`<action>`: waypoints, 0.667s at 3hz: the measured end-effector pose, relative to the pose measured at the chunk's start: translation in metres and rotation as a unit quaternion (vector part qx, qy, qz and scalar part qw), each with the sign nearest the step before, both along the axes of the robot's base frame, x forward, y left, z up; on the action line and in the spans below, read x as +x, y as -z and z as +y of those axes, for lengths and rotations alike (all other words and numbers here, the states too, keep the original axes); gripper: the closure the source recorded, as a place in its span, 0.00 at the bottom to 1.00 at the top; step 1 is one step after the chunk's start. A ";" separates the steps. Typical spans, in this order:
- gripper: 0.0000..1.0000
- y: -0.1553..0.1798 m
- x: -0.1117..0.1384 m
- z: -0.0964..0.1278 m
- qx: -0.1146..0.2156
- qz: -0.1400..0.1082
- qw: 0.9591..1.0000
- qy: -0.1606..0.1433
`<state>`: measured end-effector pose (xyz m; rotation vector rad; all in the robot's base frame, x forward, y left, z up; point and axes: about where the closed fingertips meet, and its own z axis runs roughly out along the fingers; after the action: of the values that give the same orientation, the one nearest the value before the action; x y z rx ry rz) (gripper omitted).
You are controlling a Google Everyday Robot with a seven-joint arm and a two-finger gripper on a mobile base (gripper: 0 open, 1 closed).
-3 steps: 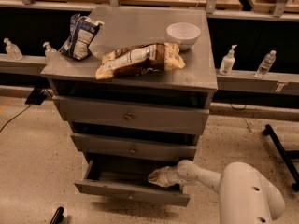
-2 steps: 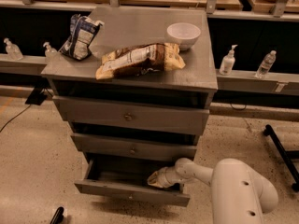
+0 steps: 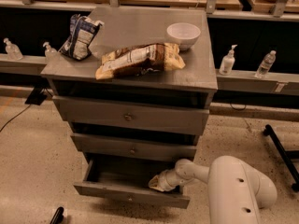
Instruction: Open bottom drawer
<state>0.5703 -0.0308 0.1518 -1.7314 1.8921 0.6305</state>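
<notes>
The grey chest (image 3: 140,29) stands against a low ledge, its three fronts facing open floor, which is why the drawers have room to run out. The robot's white arm (image 3: 238,190) reaches in low from the right, so it approaches the lowest front at that front's own height. The bottom drawer (image 3: 107,190) stands partly out, its cavity open from above and its front lip well forward of the middle drawer (image 3: 163,149). A chip bag (image 3: 140,59), a white bowl (image 3: 183,34) and a blue bag (image 3: 80,36) rest on top, clear of the work. The gripper (image 3: 161,182) sits inside the drawer's right half, just behind the front, apparently placed to drag on the lip, not on the small knob (image 3: 129,198); it is closed. Bare floor lies ahead of the drawer for further travel; a black bar (image 3: 280,148) lies to the right.
</notes>
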 end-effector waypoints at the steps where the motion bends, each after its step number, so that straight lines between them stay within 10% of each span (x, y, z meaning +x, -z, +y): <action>1: 1.00 0.000 0.000 0.000 0.000 0.000 1.000 0.000; 2: 1.00 0.000 0.001 0.000 0.000 0.000 1.000 0.000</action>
<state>0.5711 -0.0307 0.1518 -1.7314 1.8919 0.6310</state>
